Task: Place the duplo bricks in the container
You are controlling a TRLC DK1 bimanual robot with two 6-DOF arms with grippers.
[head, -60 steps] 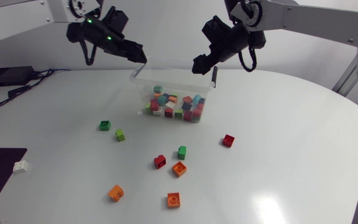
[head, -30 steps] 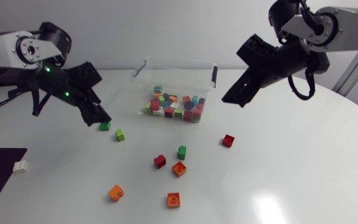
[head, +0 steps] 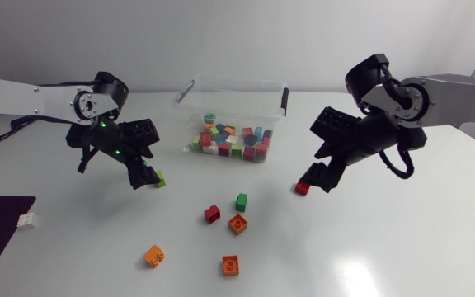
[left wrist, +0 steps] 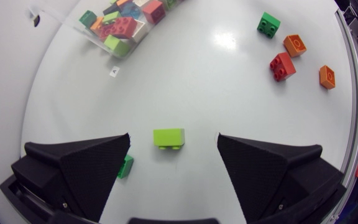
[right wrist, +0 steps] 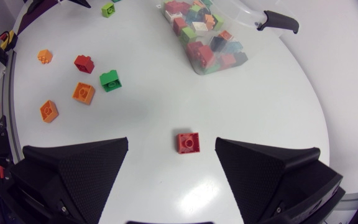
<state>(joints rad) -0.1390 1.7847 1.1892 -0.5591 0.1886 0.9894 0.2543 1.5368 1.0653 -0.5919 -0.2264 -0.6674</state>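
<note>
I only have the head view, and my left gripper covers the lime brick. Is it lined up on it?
Observer: Yes; the left wrist view shows the lime brick between the open fingers of the left gripper, touching neither.
Operator: Anything else close by?
Observer: A dark green brick, partly hidden behind one finger's edge.
Operator: And my right side?
Observer: The red brick lies between the open fingers of the right gripper, untouched.
</note>
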